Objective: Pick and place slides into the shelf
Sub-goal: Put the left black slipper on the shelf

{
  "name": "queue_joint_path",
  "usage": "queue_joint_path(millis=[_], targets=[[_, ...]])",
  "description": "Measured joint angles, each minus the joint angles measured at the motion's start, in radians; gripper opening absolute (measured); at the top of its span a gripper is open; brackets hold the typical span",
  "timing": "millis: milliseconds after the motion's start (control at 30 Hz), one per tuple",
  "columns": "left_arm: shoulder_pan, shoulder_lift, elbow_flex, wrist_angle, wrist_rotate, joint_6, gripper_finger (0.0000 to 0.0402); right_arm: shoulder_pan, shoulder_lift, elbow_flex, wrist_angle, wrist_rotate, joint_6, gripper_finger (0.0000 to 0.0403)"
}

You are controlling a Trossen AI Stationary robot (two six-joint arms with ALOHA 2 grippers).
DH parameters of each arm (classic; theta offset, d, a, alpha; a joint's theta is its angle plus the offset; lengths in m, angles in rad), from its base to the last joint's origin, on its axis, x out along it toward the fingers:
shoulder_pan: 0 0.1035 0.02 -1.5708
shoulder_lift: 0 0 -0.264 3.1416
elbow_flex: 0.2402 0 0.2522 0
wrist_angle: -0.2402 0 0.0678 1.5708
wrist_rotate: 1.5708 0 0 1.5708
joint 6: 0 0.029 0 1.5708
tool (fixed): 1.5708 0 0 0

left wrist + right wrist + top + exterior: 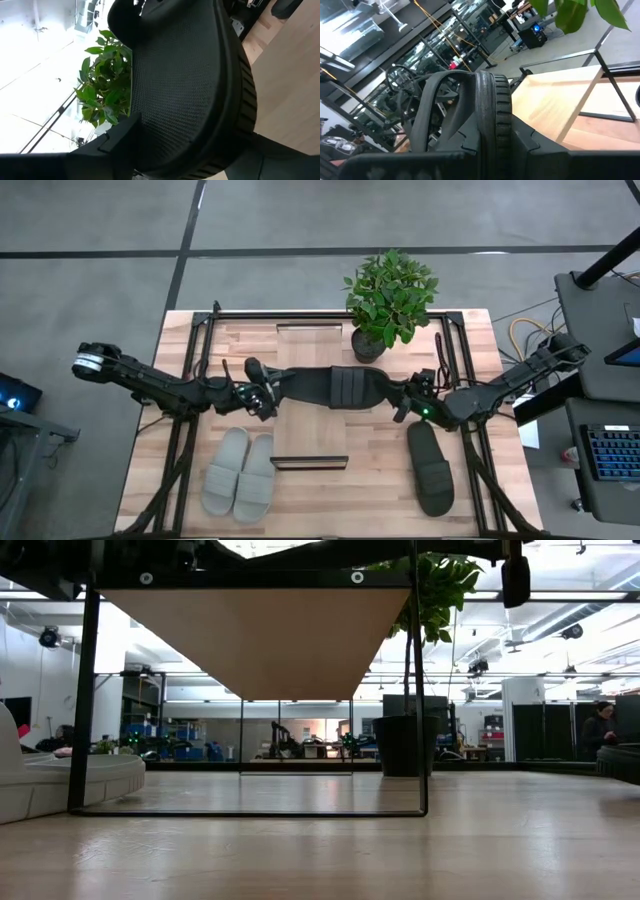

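We judge the dark slide (335,386) light, rubbery and flexible, with a ribbed rim that should resist slipping; its ends look like the natural places to take hold. It hangs lengthwise over the middle of the shelf (312,330), between both arms, while the grey pair (240,473) lies near the desk's (320,510) front-left and the other dark slide (430,468) near its front-right. The right end effector (412,395) is clenched on the slide's end. The left end effector (262,394) touches the opposite end; we cannot tell whether it grips or has released.
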Motion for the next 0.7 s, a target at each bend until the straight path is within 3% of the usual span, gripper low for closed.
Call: queue_joint_path(millis=[567, 700], targets=[[-0.002, 0.0, -0.005, -0.001, -0.199, 0.056, 0.022, 0.001, -0.001, 0.0, 0.046, -0.018, -0.016, 0.0041], [-0.003, -0.001, -0.006, -0.001, -0.372, 0.101, 0.022, 0.006, -0.001, 0.0, 0.067, -0.063, -0.043, 0.0041]])
